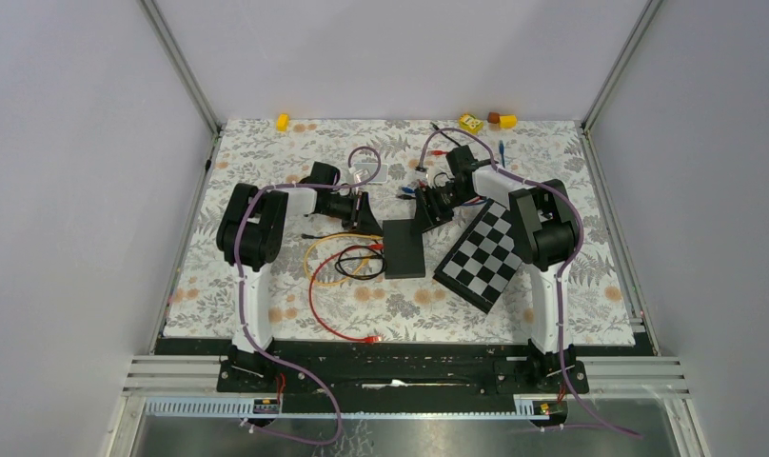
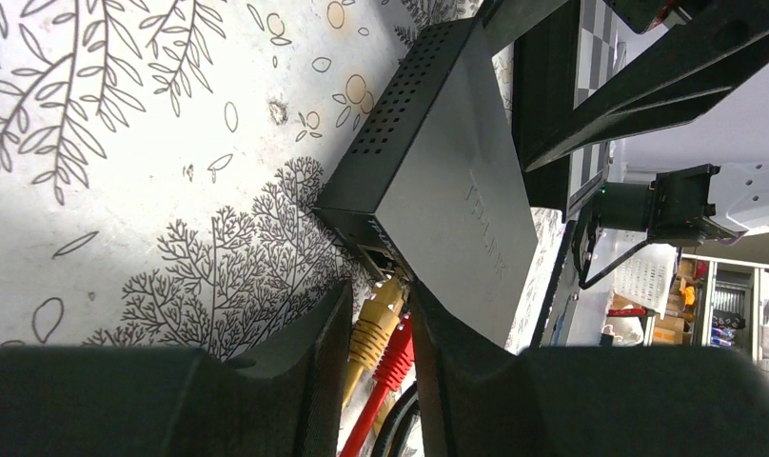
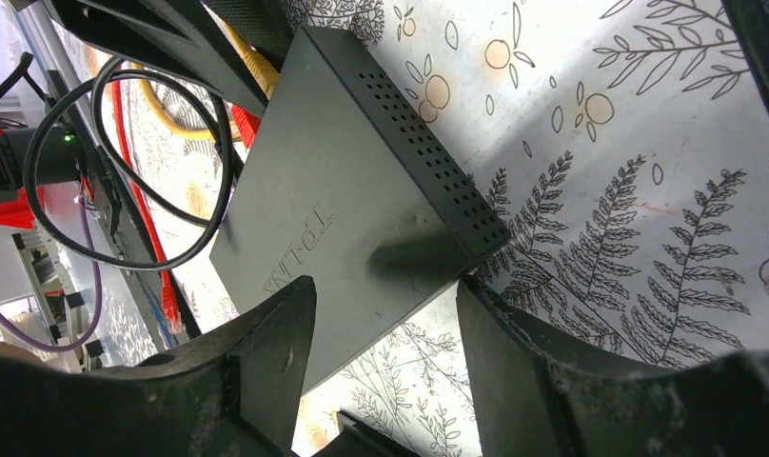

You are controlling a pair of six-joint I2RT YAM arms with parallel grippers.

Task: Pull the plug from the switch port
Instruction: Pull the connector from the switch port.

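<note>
The black switch (image 1: 404,249) lies flat mid-table; it also shows in the left wrist view (image 2: 447,181) and the right wrist view (image 3: 362,190). A yellow plug (image 2: 373,328) sits in its port, with a red plug (image 2: 396,357) right beside it. My left gripper (image 2: 381,314) (image 1: 369,214) is at the switch's left side, its fingers partly open around the yellow plug with the red plug also between them. My right gripper (image 3: 385,295) (image 1: 426,214) is open at the switch's far end, one finger over its top and the other beside its corner.
Yellow (image 1: 324,257), black (image 1: 362,262) and red (image 1: 328,319) cables coil on the mat left of the switch. A tilted checkerboard (image 1: 485,255) lies just right of it. Small yellow items (image 1: 283,122) and more cables (image 1: 438,143) lie near the back edge.
</note>
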